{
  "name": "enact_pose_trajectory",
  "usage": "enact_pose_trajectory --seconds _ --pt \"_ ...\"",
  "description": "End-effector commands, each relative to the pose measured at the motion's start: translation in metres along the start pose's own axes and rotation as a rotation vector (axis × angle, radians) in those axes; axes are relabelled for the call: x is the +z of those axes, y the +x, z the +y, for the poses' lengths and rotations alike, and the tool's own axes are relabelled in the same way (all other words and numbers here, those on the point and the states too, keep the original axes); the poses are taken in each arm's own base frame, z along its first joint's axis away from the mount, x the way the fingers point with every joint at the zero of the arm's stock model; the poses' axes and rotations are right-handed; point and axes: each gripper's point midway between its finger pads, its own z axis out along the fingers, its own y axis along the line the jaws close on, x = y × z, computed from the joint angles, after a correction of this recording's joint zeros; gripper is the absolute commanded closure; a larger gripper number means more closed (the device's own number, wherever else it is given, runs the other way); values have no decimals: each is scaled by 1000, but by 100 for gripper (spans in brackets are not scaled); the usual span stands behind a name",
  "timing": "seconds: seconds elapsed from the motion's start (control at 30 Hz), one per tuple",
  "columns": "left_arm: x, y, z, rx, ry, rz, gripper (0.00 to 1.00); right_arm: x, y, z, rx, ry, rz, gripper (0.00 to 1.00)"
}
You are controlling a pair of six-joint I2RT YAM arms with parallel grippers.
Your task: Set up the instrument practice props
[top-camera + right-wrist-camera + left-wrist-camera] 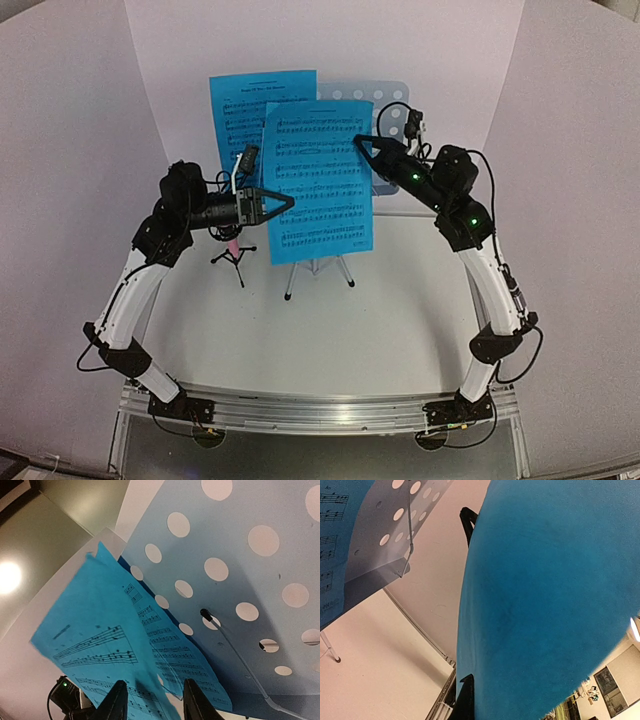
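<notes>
The pale blue-grey perforated stand desk (388, 108) stands on its silver tripod (318, 268) at the back middle. One blue music sheet (258, 105) rests on the desk's left half. A second blue sheet (318, 185) hangs upright in front of the desk. My left gripper (287, 203) is shut on its left edge; in the left wrist view the sheet (545, 605) fills the frame with one finger (465, 695) against it. My right gripper (366, 143) is open at the sheet's upper right edge. In the right wrist view (156, 692) the sheet (95, 630) passes between its fingers, below the desk (240, 580).
A small black mini tripod with a pink part (232, 255) stands left of the stand, a small black device (247, 157) above it. The desk's wire page holder (235, 645) lies over the desk face. White backdrop walls close in behind and on both sides.
</notes>
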Motion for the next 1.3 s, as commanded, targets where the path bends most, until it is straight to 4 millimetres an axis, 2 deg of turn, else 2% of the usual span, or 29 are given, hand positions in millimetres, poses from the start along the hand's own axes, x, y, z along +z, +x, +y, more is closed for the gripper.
enact_pose_trajectory --seconds 0.0,0.13,0.3,0.47,0.63,0.87,1.07,1.27 --pt "0 -4 -23 40 97 -2 100 -7 -21 16 -3 -11 -95 63" --pt "-8 -14 -43 115 142 -31 100 -8 -20 10 -32 15 -97 62" --pt "-18 -23 -57 269 143 -78 100 -12 -17 -1 -97 65 -95 59" --pt "-24 -29 -42 511 10 -108 100 -15 -11 2 -203 53 -60 58" --pt "-28 -28 -29 698 -87 -102 100 -21 -1 -16 -316 122 -21 57" --pt "-29 -28 -11 816 -176 -79 100 -11 10 -38 -472 196 27 55" --pt "-27 -25 -3 857 -198 -51 100 -2 6 -44 -527 229 5 55" --pt "-27 -27 2 916 -227 -46 100 12 16 -47 -525 194 37 54"
